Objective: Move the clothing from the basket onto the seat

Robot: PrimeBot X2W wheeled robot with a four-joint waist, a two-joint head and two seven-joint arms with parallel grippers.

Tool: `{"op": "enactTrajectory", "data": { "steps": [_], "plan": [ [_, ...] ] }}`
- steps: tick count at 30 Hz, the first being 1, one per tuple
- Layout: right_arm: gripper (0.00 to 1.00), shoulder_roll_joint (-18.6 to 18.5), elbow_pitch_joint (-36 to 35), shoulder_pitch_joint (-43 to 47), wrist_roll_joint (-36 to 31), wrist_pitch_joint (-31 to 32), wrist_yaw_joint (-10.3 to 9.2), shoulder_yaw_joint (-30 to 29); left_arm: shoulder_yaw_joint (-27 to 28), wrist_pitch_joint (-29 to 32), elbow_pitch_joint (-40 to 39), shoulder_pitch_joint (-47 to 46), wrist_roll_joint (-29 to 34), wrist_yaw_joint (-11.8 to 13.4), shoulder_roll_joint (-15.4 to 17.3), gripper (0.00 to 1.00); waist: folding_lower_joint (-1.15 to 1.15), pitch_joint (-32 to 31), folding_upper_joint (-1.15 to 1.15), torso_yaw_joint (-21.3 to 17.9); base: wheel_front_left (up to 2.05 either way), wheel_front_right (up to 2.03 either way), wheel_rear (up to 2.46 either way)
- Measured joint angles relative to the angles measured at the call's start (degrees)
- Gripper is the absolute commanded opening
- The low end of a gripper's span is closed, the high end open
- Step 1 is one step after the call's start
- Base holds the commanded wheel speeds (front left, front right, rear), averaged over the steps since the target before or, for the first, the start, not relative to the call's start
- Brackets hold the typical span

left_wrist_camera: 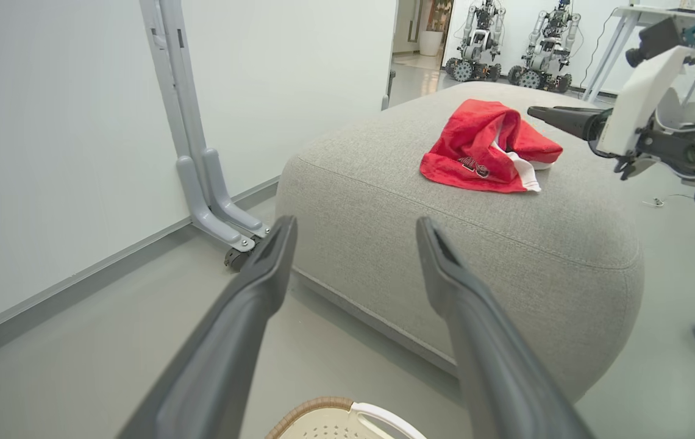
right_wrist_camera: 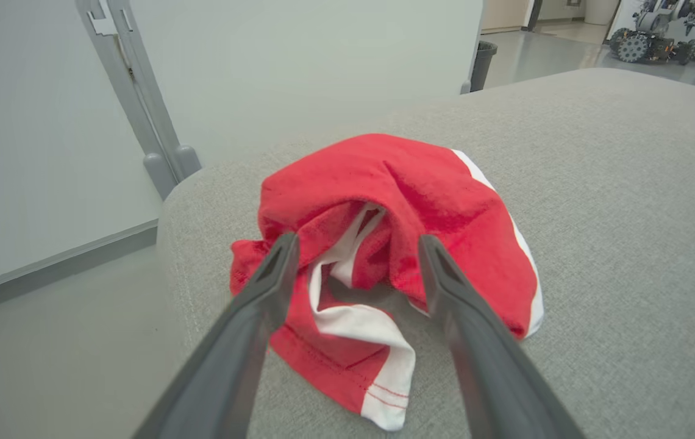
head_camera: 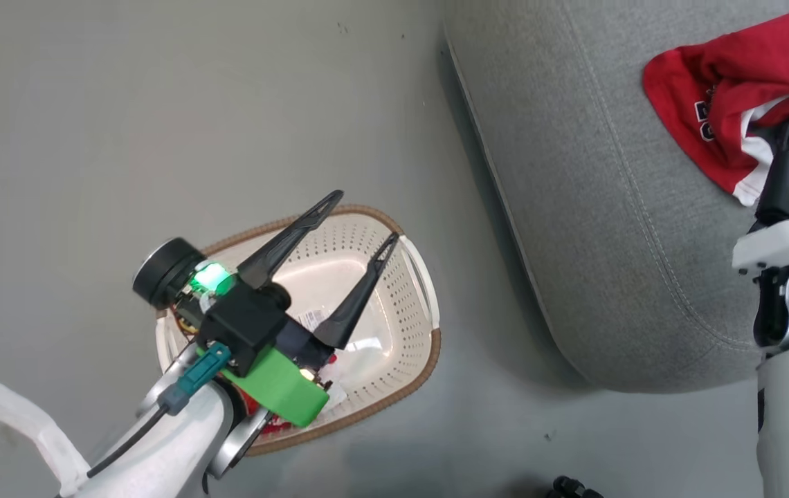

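L jaws open over basket [head_camera: 405, 325], R jaws open at red garment [right_wrist_camera: 433, 189] on seat [head_camera: 609, 242].

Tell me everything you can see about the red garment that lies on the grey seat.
The red garment is soft fabric with white trim and a white side stripe; dark lettering shows on it in the head view. It lies crumpled and folded over itself on top of the grey seat. The right hand, open, points at it with one finger on each side of its white-edged fold; whether they touch it is unclear.
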Motion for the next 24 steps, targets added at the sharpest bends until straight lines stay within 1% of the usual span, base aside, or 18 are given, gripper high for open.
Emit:
{"op": "enactTrajectory", "data": {
  "steps": [6,9,13,15,19,24],
  "plan": [
    [1.00,1.8,-11.1,7.3,-1.3,0.0,0.00,4.5,1.9,-3.1,2.9,2.0,-1.2,2.3,-1.5,1.00,0.00,-4.2,0.00,1.9,0.00,0.00,0.00],
    [1.00,2.2,-14.8,10.3,-1.5,0.1,0.00,6.6,3.3,-4.4,4.4,2.9,-1.7,3.3,-1.9,1.00,0.00,-5.6,0.00,3.8,0.00,0.00,0.00],
    [1.00,2.6,-19.3,13.7,-1.7,1.7,0.00,9.0,6.1,-5.4,6.2,4.5,-2.7,4.6,-2.8,1.00,0.00,-7.5,0.00,6.6,0.00,0.00,0.00],
    [1.00,2.7,-21.2,15.5,-1.5,2.9,0.00,9.7,7.9,-5.4,7.0,5.4,-3.1,5.0,-3.0,1.00,0.00,-8.4,0.00,8.0,0.00,0.00,0.00],
    [1.00,2.7,-24.3,18.6,0.2,4.6,0.00,12.6,13.5,-5.7,7.2,7.8,-3.7,5.5,-3.7,1.00,0.00,-10.2,0.00,10.9,0.00,0.00,0.00],
    [1.00,2.8,-27.1,21.2,0.9,6.3,0.00,15.3,20.7,-5.7,8.3,11.8,-3.5,5.2,-4.8,1.00,-0.01,-12.6,0.00,14.0,0.00,0.00,0.00]
  ]
}}
